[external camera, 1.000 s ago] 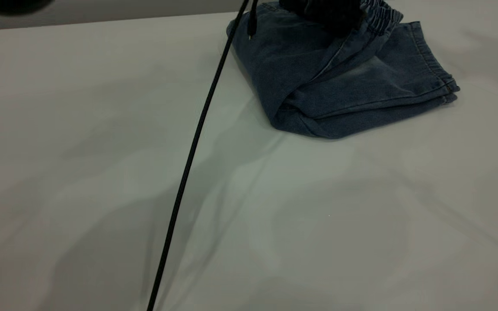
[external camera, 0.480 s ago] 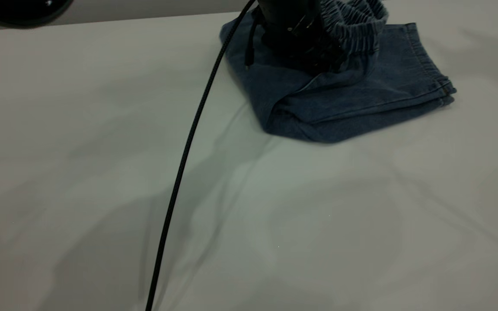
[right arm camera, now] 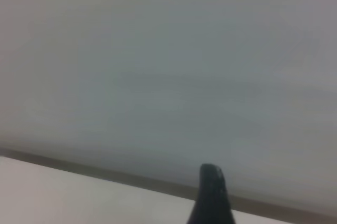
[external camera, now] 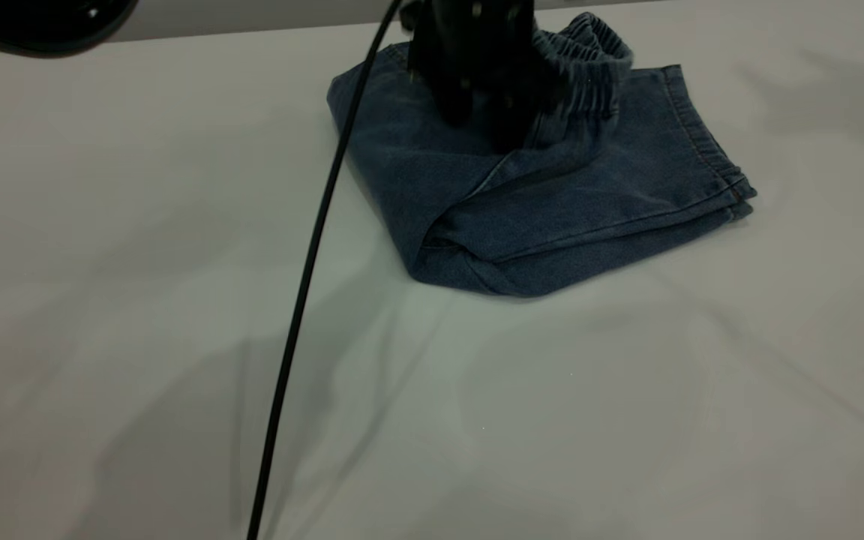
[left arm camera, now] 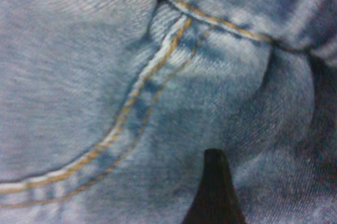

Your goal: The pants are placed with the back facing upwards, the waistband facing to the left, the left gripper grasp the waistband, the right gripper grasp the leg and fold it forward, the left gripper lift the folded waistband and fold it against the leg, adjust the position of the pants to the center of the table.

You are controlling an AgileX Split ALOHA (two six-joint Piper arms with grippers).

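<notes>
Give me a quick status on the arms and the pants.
Left gripper down on the folded pants, near the waistband. Right gripper away from them, facing bare table. Black cable slants across the table beside the pants.

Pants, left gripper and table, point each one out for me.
pants (external camera: 567, 202), exterior view, on the folded denim front.
left gripper (external camera: 488, 124), exterior view, at its tips on the denim.
table (external camera: 552, 420), exterior view, on bare surface.

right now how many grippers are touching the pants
1. The left gripper presses down on the folded pants near the elastic waistband. The right gripper faces away, off the cloth.
</notes>
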